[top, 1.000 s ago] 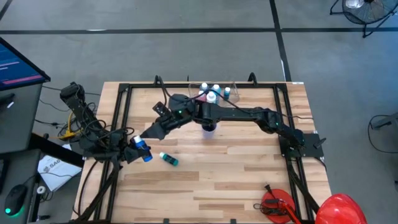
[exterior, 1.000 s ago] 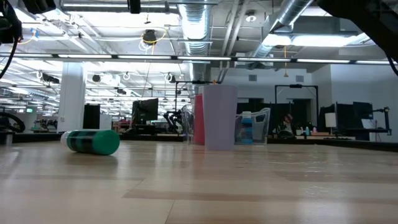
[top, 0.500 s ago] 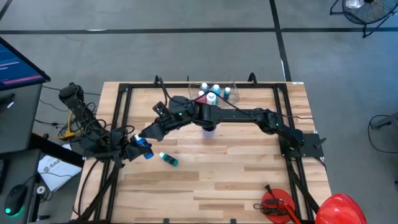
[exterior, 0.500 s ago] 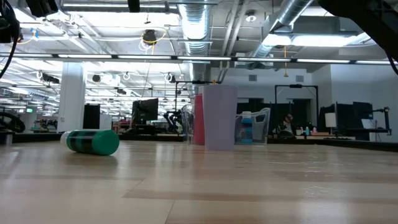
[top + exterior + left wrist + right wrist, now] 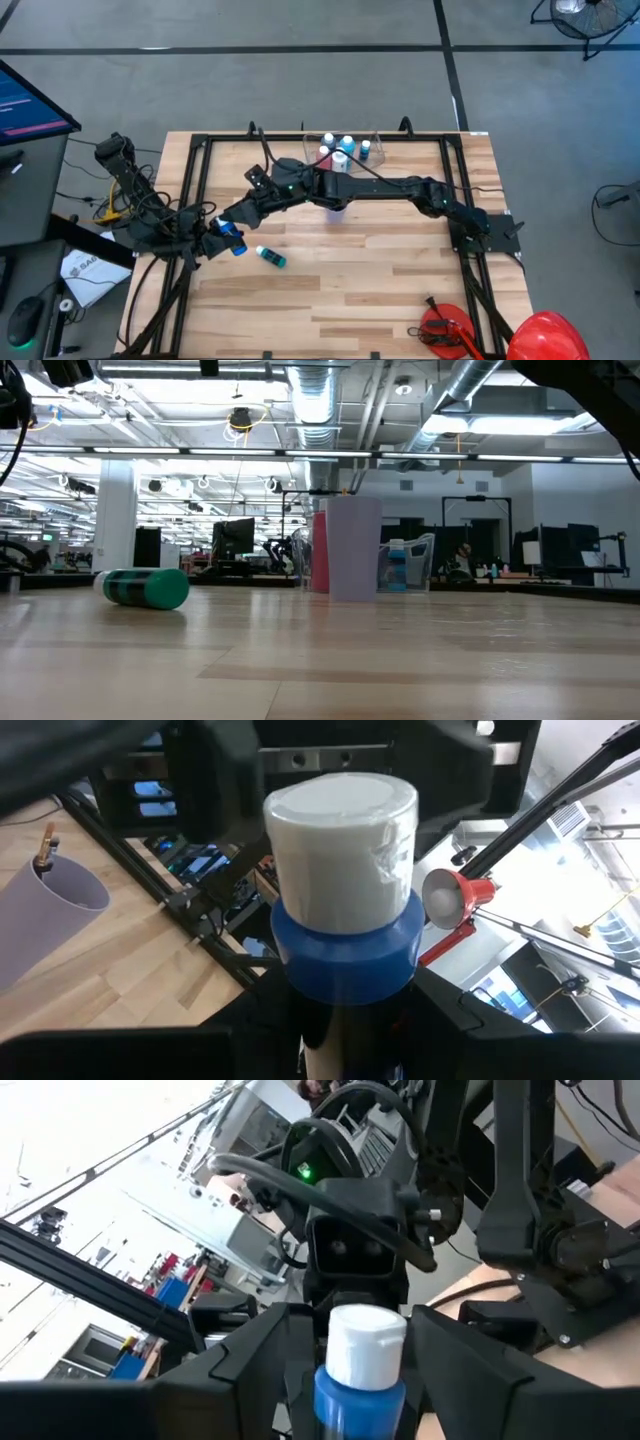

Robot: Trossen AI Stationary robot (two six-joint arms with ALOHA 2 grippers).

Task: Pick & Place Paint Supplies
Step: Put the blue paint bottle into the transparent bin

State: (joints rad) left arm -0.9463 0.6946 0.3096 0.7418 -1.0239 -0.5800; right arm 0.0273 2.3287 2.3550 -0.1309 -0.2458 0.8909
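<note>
Fingers of the left gripper (image 5: 218, 238) are closed on the blue bottle (image 5: 232, 243) at the worktop's (image 5: 400, 290) left edge; those of the right gripper (image 5: 238, 218) stand open astride its white cap (image 5: 367, 1342). Handover, I judge. Right should clamp squarely below the cap before left lets go, then carry to the far clear tub (image 5: 372, 133).

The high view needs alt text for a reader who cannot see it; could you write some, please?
From above, both arms meet at the wooden table's left edge, where the left tool holds a blue bottle and the right tool reaches for it. A teal bottle lies beside them, and a clear tub of bottles stands at the far edge.
</note>
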